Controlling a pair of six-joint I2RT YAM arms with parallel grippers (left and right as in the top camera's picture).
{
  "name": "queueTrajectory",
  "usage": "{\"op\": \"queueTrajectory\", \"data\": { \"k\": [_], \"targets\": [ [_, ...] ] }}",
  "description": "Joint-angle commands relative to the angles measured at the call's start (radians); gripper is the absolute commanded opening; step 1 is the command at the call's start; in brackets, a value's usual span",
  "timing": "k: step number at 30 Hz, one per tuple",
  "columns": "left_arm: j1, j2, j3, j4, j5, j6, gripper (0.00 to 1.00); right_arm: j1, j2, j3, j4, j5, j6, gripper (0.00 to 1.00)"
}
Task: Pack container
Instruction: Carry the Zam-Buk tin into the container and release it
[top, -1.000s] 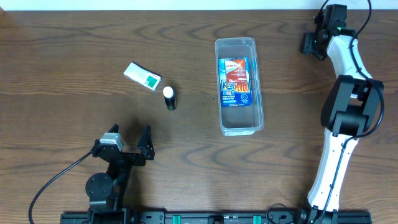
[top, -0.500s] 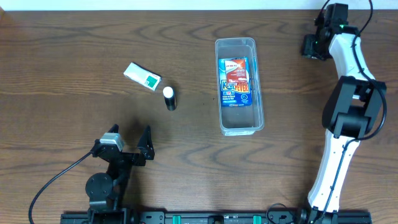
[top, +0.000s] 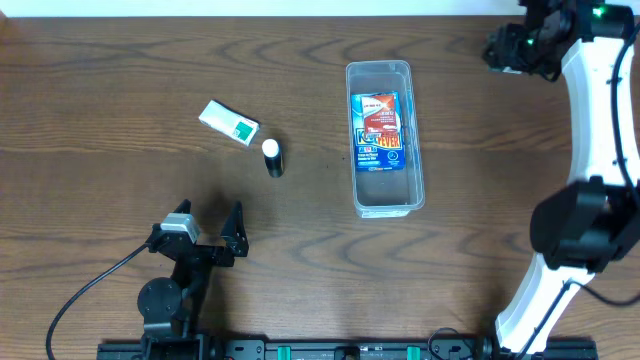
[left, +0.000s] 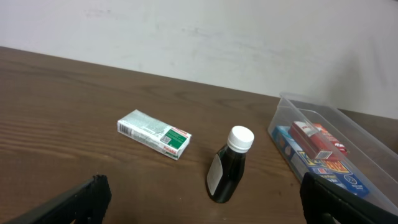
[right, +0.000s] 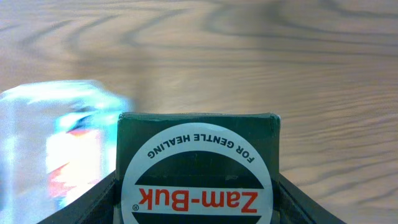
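The clear, colourless plastic bin (top: 386, 196), long with rounded corners and a rim, lies right of the table's middle, closer to the far edge, with its length running from far edge to near edge. A flat blue-and-red packet (top: 379, 133) fills its far and middle part. The end toward the near edge looks bare.

My right gripper (top: 507, 50) hangs by the far right corner of the table, well apart from the bin. It pinches a dark green box with a round white Zam-Buk label (right: 198, 177), one finger on each side. I judge the step in hand to be carrying this box across to the bin. To do it well, I should hold the box level and travel above the rim, not at its height. I should aim for the bare end and let go only when the box is low inside. Dropped onto the packet, it might tip.

Toward the left edge lie a small white-and-green carton (top: 229, 122) and, just beside it, an upright dark bottle with a white cap (top: 272, 158). My left gripper (top: 208, 222) rests near the near edge with its fingers spread wide, holding nothing.
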Motion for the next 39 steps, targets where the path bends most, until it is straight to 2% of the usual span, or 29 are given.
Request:
{"op": "queueTrajectory", "data": {
  "k": [1,8,15,28,39],
  "targets": [
    [0.005,0.003,-0.016,-0.036,0.014,-0.004,0.98,0.108,-0.058,0.002,-0.042,-0.046,0.029,0.52],
    [0.005,0.003,-0.016,-0.036,0.014,-0.004,0.98,0.338,-0.035,0.001,-0.047,0.082,0.128,0.54],
    [0.005,0.003,-0.016,-0.036,0.014,-0.004,0.98,0.438,0.039,0.001,-0.044,0.160,0.220,0.54],
    [0.005,0.003,-0.016,-0.036,0.014,-0.004,0.98,0.465,0.155,0.001,-0.045,0.294,0.304,0.54],
    [0.004,0.003,-0.016,-0.036,0.014,-0.004,0.98,0.469,0.240,0.001,0.007,0.275,0.310,0.54]
  ]
}}
